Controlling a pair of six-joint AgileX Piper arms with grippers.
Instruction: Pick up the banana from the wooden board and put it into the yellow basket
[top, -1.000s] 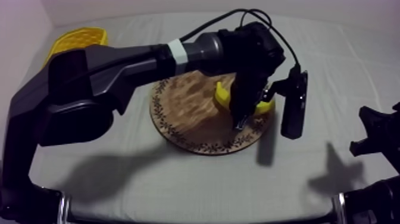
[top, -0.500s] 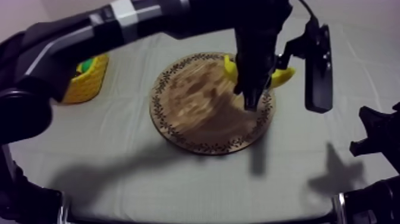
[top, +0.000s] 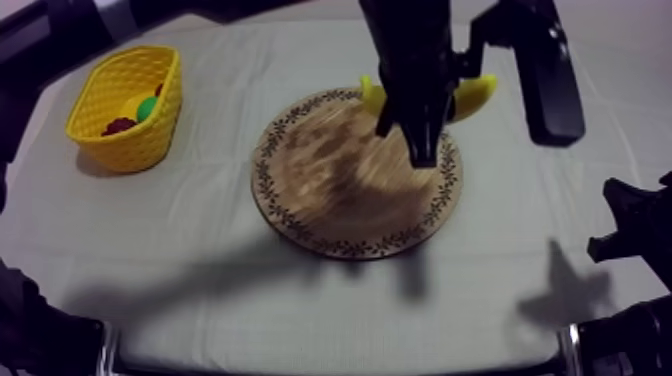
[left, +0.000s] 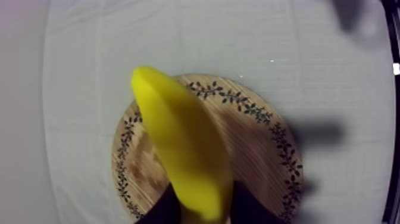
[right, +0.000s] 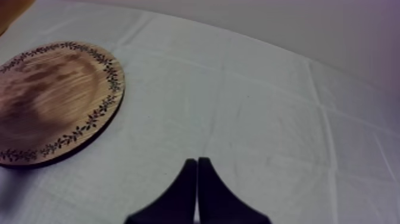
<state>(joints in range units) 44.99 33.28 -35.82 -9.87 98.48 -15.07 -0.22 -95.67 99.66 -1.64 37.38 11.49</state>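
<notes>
The left pincer (top: 420, 148) is clamped on the curved yellow toy banana (left: 178, 149), which is held over the round wooden board with a patterned rim (top: 330, 200). The yellow woven basket (top: 128, 150) is set well apart, at the left of the counter (top: 300, 300). The right pincer (right: 197, 179) is pressed together on nothing.

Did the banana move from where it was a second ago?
Yes. In the top view the banana, held by the left tool, has gone up from the right part of the wooden board to over its far rim.
</notes>
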